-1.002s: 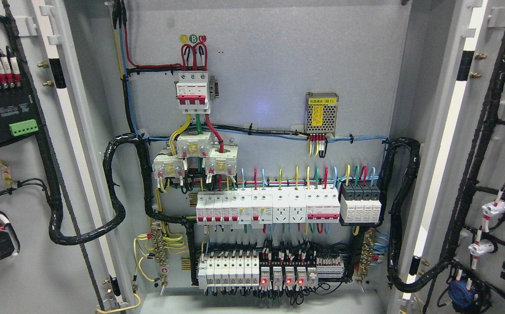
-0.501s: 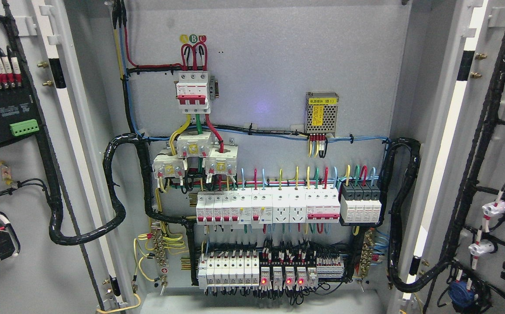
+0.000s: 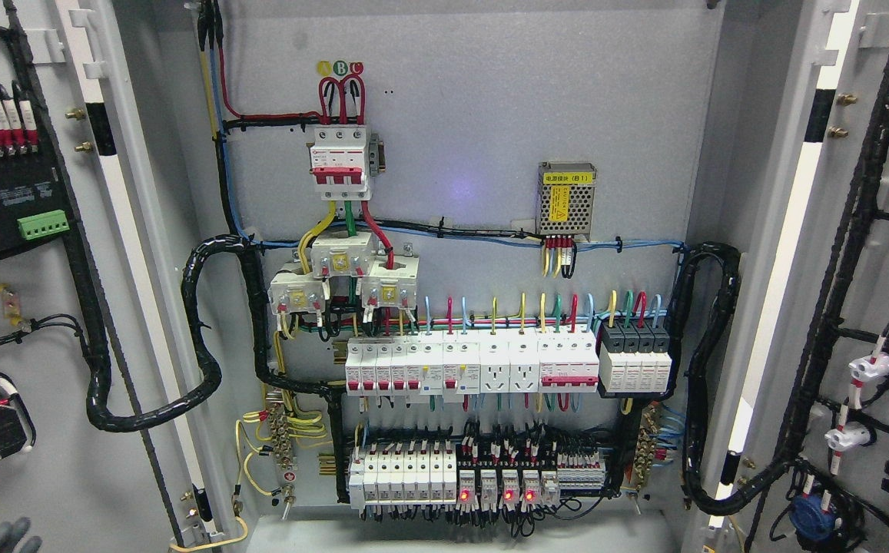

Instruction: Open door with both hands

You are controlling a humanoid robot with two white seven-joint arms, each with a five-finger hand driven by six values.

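Left hand [image 3: 6, 535] at the lower left corner before the left door [image 3: 44, 322], cabinet [image 3: 490, 115] to its right with breakers [image 3: 471, 367] inside, right door [image 3: 874, 307] far to its right, well apart from it
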